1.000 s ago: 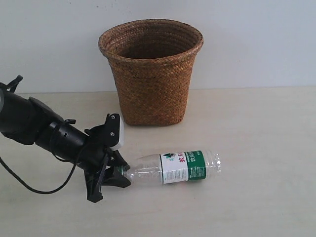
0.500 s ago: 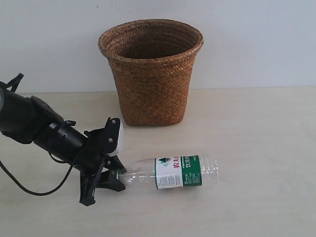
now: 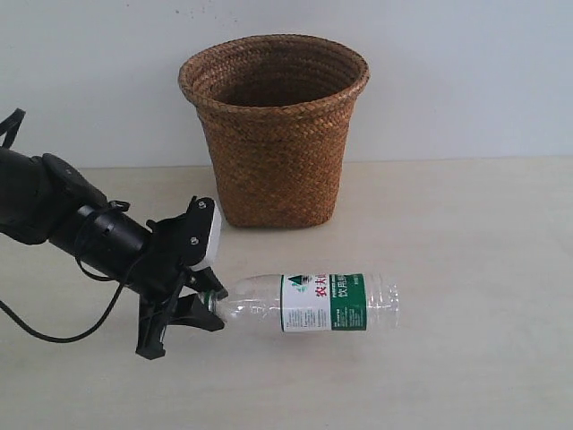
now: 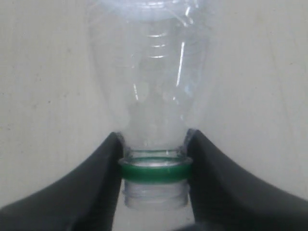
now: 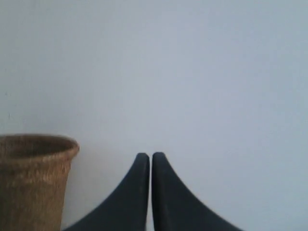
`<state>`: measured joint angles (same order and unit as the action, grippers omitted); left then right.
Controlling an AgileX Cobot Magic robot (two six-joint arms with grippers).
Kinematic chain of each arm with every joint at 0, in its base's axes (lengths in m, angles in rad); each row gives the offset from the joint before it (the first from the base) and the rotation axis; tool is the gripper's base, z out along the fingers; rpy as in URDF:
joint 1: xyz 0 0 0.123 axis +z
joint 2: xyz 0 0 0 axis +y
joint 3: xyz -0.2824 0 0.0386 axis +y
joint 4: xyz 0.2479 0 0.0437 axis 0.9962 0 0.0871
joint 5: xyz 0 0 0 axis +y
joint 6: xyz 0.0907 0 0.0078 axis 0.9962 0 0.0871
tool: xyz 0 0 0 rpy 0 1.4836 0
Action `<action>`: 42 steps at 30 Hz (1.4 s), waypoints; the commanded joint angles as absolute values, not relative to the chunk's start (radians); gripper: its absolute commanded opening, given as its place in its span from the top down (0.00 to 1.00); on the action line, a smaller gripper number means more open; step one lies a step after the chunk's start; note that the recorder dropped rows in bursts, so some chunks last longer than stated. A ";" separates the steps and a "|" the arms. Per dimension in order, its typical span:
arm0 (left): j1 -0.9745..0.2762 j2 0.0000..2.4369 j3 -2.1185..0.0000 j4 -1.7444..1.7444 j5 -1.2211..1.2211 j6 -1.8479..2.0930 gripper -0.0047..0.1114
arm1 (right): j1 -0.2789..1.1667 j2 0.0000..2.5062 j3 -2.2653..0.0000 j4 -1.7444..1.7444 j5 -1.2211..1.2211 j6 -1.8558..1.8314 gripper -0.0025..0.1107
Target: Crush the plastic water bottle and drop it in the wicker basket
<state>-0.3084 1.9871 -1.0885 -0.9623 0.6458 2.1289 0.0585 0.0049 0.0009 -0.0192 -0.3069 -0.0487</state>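
The plastic water bottle (image 3: 322,302) lies level on its side in front of the wicker basket (image 3: 273,134), neck pointing left. It is clear, with a green-and-white label. My left gripper (image 3: 212,300) is shut on its neck. In the left wrist view the fingers (image 4: 98,178) clamp the bottle (image 4: 151,86) at the green neck ring, and the threaded mouth shows no cap. I cannot tell whether the bottle touches the table. My right gripper (image 5: 151,156) is shut on nothing, facing the wall, with the basket (image 5: 29,183) off to one side.
The pale table (image 3: 466,233) stretches out to the right of the bottle and basket. A plain white wall stands close behind the basket. A black cable hangs from the left arm near the table's left edge.
The left gripper has shifted left and slightly up with the bottle's neck in it. The bottle has swung from tilted to level and its label has rolled round.
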 commanded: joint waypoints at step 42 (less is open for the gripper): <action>-0.252 2.007 -1.092 -0.825 0.636 2.032 0.93 | 0.475 1.460 -0.916 0.225 0.522 -0.219 0.98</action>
<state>-0.2555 1.9955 -1.0885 -0.8350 0.6423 2.0541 0.4267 1.3970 -0.8530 0.2243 0.4311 -0.1803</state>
